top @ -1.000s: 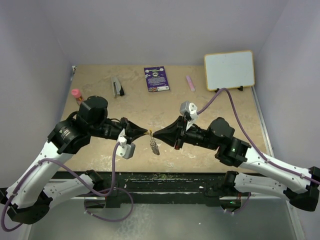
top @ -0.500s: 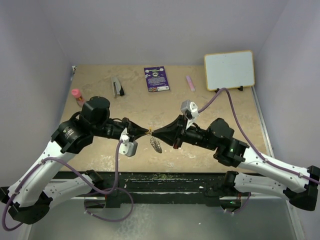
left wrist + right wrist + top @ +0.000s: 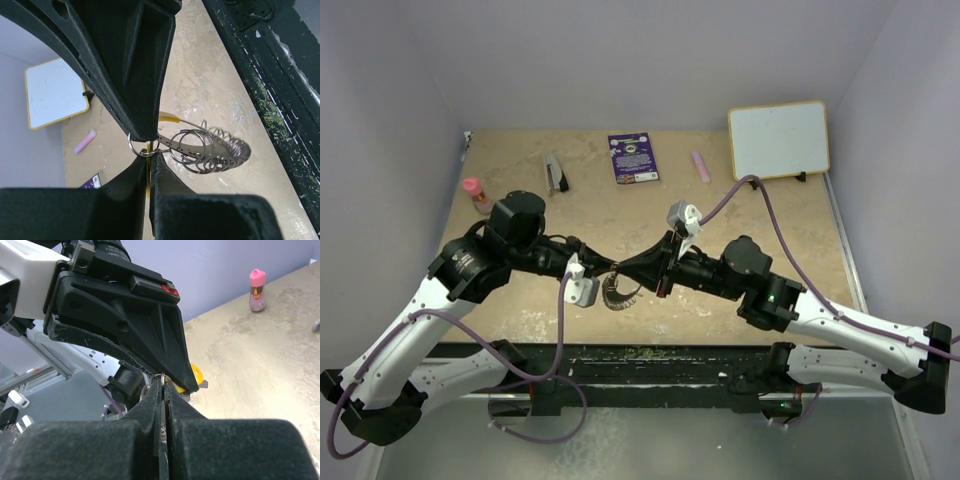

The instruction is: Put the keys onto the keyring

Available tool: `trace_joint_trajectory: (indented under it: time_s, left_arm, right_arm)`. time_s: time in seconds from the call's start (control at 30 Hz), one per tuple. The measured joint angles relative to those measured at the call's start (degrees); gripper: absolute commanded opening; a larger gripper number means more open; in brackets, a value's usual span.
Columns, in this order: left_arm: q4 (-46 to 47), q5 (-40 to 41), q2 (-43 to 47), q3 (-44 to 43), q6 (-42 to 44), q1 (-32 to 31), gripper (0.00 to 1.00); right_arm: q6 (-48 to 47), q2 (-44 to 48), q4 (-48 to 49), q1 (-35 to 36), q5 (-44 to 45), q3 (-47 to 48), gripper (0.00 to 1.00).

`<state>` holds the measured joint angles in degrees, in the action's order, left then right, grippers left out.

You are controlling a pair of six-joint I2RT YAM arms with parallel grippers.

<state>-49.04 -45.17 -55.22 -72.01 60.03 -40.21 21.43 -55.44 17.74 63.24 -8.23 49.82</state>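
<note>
Shows the left gripper (image 3: 607, 268) and right gripper (image 3: 623, 270) set tip to tip over the front part of the tan table (image 3: 750, 215). Has both pairs of jaws pressed tight together. Clamps a key (image 3: 196, 374) in the left fingers, its yellow head jutting beside the tip. Places the right tip against a small end loop of the keyring (image 3: 210, 150); cannot tell from either wrist view whether that loop is truly gripped. Strings the rest of the keyring, a coil of thin silvery loops, just beside and slightly below the two tips.
</note>
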Motion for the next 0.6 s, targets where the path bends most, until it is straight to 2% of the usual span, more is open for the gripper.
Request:
trace_joint_trajectory:
  time_s: [0.6]
  left_arm:
    - [-4.5, 2.1, 0.4, -3.7, 1.0, 0.0, 0.03]
  right_arm:
    - [0.1, 1.1, -1.4, 0.1, 1.5, 0.0, 0.00]
